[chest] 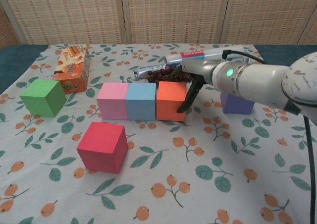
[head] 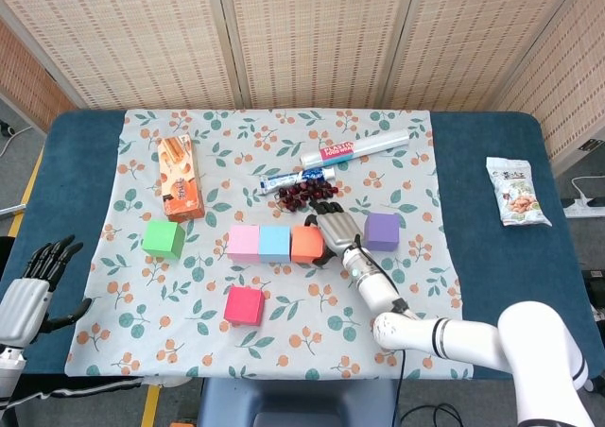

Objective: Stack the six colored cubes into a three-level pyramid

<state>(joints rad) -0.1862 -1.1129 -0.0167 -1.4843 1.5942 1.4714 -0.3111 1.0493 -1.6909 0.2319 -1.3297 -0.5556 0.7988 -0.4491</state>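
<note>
Reaching in from the near right corner of the table, the right hand point(head: 336, 229) sits w/ its back up over the floral tablecloth point(head: 397, 285), fingers point(chest: 190, 96) bent down against the right face of the orange cube point(head: 305, 244). It presses that face but doesn't wrap the cube; fingers are curved in together, nothing held inside them. The forearm runs back diagonally toward the near edge. The left hand point(head: 33, 281) hangs off the near left corner, beyond the cloth, fingers apart, holding nothing.

Head view alone shows the left hand, plus a snack packet point(head: 516, 192) on bare blue table near the right edge. Chest view alone shows the green light on the right wrist, and the fingertips meeting the orange cube's side.

Cubes: 6, all flat on the cloth, none stacked. A row of 3 touches side by side mid-cloth: pink cube point(head: 245, 243), light blue cube point(head: 274, 244), then orange. A purple cube point(head: 382, 230) stands just right of the right hand. A green cube point(head: 164, 239) sits apart toward the left edge. A magenta cube point(head: 244, 305) sits alone nearer the front edge.

Other items, 1 each: orange biscuit box point(head: 180, 177) back left, plastic food wrap roll point(head: 354, 148) and small blue wrapper point(head: 293, 178) toward the back, dark red berry cluster point(head: 304, 193) just behind the row.
</note>
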